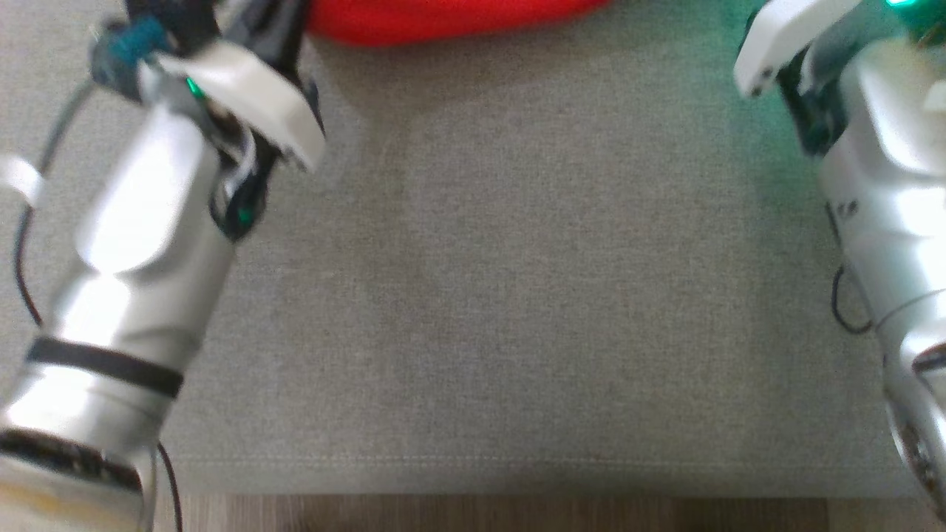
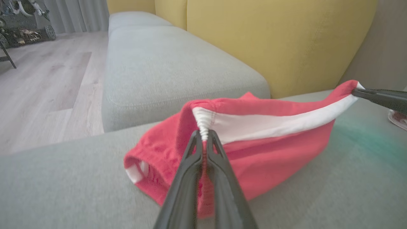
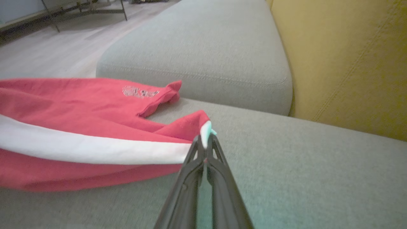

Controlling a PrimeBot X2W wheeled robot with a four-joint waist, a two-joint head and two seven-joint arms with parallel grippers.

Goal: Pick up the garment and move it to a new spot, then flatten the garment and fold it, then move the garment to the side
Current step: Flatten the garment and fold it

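Flattening the garment [image 2: 273, 159]: pinching its white band [image 2: 270, 123] with left gripper [image 2: 204, 136] and right gripper [image 3: 205, 141], both closed tight on it. Next, likely laying it down evenly, taut.

We take this for the living room of a home. A long sofa has grey woven-fabric seat cushions [image 2: 165, 73], with tall mustard-yellow upholstered back cushions [image 2: 270, 41] standing right behind them. Beside the sofa lies a pale wood-plank floor [image 2: 41, 92], and at its far end hang grey floor-length curtains [image 2: 82, 14]. In the head view we see the seat's stitched front edge and a strip of the same wood floor below it. A red cloth garment with a white band [image 3: 63, 105] lies on the seat, a household thing in a household setting.
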